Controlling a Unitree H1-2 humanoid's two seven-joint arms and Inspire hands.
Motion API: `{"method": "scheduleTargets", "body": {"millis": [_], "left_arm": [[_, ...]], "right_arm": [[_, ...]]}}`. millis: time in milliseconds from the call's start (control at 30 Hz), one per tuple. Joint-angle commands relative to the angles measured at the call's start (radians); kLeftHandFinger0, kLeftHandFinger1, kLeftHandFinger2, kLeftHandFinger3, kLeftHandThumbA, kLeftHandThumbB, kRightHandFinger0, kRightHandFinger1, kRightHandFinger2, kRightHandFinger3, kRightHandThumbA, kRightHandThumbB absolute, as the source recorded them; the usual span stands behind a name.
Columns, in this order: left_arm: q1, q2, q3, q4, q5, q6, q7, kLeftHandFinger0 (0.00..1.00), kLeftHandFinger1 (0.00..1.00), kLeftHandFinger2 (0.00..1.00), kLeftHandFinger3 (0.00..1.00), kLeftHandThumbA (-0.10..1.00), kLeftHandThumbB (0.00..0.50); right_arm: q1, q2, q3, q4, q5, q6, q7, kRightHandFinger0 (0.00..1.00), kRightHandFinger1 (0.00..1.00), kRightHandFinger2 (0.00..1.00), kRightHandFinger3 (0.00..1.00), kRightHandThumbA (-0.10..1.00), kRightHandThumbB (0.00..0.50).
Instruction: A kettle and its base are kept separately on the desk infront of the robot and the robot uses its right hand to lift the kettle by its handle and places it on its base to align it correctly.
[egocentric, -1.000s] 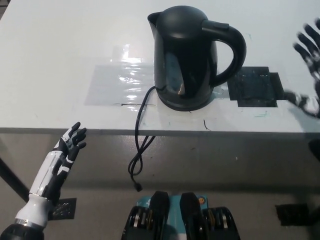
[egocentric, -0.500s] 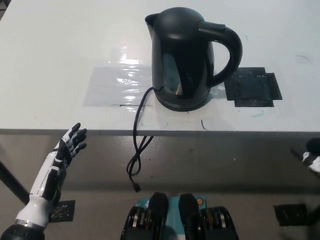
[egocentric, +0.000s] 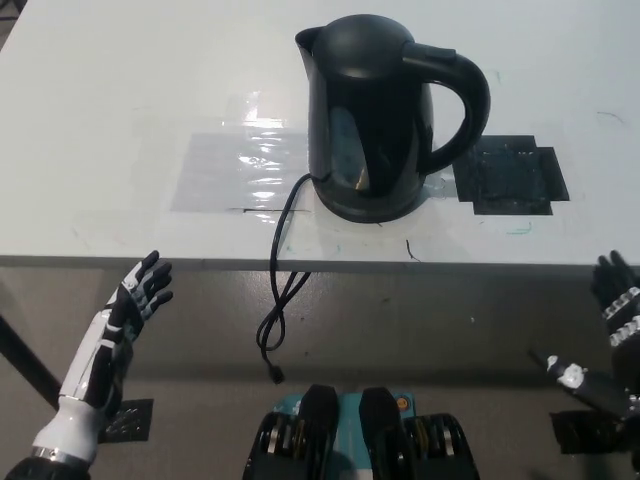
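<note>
The black kettle (egocentric: 375, 115) stands upright on its round base (egocentric: 368, 207) near the desk's front edge, spout to the left and handle (egocentric: 462, 95) to the right. The base's black cord (egocentric: 279, 290) hangs over the desk edge. My black right hand (egocentric: 615, 330) is low at the picture's right edge, below the desk edge and well away from the handle, fingers spread and holding nothing. My white left hand (egocentric: 140, 295) rests open below the desk at the lower left.
The white desk (egocentric: 120, 90) carries a patch of clear tape (egocentric: 235, 170) left of the kettle and a patch of black tape (egocentric: 512, 180) to its right. Dark floor lies below the desk edge.
My right hand has dropped from beside the kettle's handle, at desk height, to below the desk edge at the lower right. The kettle stays on its base. The left hand barely moved.
</note>
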Motion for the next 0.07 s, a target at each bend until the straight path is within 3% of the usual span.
{"method": "scheduleTargets", "body": {"millis": [0, 33], "left_arm": [[-0.005, 0.001, 0.009, -0.008, -0.006, -0.035, 0.003, 1.00, 1.00, 1.00, 1.00, 1.00, 0.084], [-0.005, -0.003, 0.009, -0.006, -0.004, -0.033, 0.005, 1.00, 1.00, 1.00, 1.00, 1.00, 0.095]], "right_arm": [[-0.022, 0.000, 0.023, 0.018, -0.043, -0.116, -0.027, 1.00, 1.00, 1.00, 1.00, 1.00, 0.270], [-0.019, -0.001, 0.029, 0.025, -0.038, -0.120, -0.026, 1.00, 1.00, 1.00, 1.00, 1.00, 0.276]]}}
